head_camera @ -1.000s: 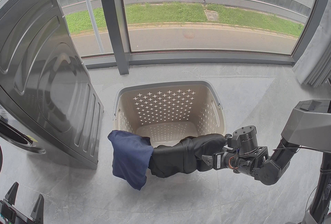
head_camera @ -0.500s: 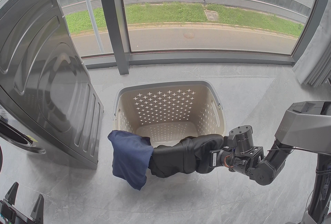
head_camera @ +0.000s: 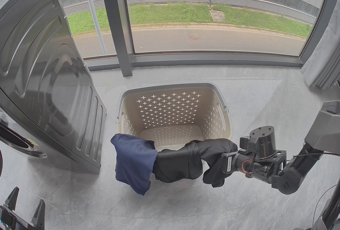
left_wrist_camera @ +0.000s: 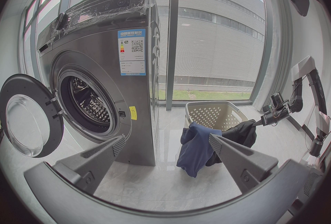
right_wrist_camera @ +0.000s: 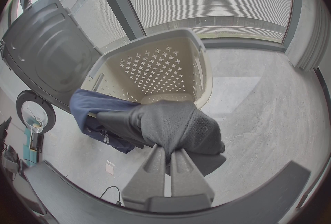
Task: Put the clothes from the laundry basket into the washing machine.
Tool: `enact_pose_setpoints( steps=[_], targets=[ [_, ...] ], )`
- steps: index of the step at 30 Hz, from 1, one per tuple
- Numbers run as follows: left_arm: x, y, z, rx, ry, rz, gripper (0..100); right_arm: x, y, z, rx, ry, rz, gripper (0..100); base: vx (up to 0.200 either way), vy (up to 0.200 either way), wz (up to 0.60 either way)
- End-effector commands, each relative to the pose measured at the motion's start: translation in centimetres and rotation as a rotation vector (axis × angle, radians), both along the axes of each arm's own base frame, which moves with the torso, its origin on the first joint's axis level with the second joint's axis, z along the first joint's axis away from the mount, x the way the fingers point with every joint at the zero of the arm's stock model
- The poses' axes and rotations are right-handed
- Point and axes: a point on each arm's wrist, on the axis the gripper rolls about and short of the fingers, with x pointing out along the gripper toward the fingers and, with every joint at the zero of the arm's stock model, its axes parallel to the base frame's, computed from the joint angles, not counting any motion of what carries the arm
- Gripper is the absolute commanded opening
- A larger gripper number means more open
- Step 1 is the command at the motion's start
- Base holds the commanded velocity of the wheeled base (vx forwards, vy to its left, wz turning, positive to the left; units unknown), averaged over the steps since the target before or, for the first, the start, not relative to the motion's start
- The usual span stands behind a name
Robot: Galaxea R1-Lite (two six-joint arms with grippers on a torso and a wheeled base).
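Note:
A beige laundry basket (head_camera: 226, 113) (right_wrist_camera: 201, 72) (left_wrist_camera: 193, 107) stands on the floor near the window. A black garment (head_camera: 184, 161) (right_wrist_camera: 172, 126) (left_wrist_camera: 241, 133) and a navy garment (head_camera: 134, 163) (right_wrist_camera: 89, 105) (left_wrist_camera: 194, 148) hang over its near rim. My right gripper (head_camera: 220, 165) (right_wrist_camera: 168, 157) is shut on the black garment's right end, lifted just off the rim. The washing machine (head_camera: 39, 74) (left_wrist_camera: 103, 90) stands at the left with its round door (left_wrist_camera: 27, 119) swung open. My left gripper (left_wrist_camera: 165, 142) (head_camera: 23, 206) is open and holds nothing, low at the near left, facing the drum.
Large windows (head_camera: 212, 11) run behind the basket, with a grey pillar (head_camera: 117, 28) between the panes. A curtain (head_camera: 326, 53) hangs at the far right. Bare grey floor (head_camera: 276, 99) lies around the basket and in front of the machine.
My right gripper has risen a little, drawing the black garment's right end off the rim so it now droops. The navy garment and left gripper stayed put.

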Motion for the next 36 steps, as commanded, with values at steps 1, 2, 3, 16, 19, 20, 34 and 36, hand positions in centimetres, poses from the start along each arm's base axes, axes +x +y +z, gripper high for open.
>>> enact_pose_setpoints(
  steps=[1,2,3,16,19,20,34,36],
  targets=[
    [0.0,0.0,-0.4,0.0,0.004,0.0,100,-2.4,-0.9,3.4,0.044,-0.07,0.019,0,0.0,0.0,0.0],
    [0.0,0.0,-0.4,0.0,0.004,0.0,100,-2.8,-1.0,3.2,0.033,-0.052,0.022,0,0.0,0.0,0.0],
    [0.0,0.0,-0.4,0.0,0.004,0.0,100,-2.9,-1.1,3.0,0.029,-0.042,0.021,0,0.0,0.0,0.0],
    [0.0,0.0,-0.4,0.0,0.004,0.0,100,-2.3,-0.8,-0.3,-0.033,0.052,0.011,100,0.0,0.0,0.0],
    [0.0,0.0,-0.4,0.0,0.004,0.0,100,-1.5,-0.6,-1.0,-0.043,0.059,-0.003,100,0.0,0.0,0.0],
    [0.0,0.0,-0.4,0.0,0.004,0.0,100,-1.1,-0.4,-1.2,-0.043,0.058,-0.003,100,0.0,0.0,0.0],
    [0.0,0.0,-0.4,0.0,0.004,0.0,100,2.3,0.6,-3.6,-0.057,0.066,-0.026,100,0.0,0.0,0.0],
    [0.0,0.0,-0.4,0.0,0.004,0.0,100,2.7,0.7,-3.6,-0.049,0.054,-0.03,100,0.0,0.0,0.0]
  ],
)
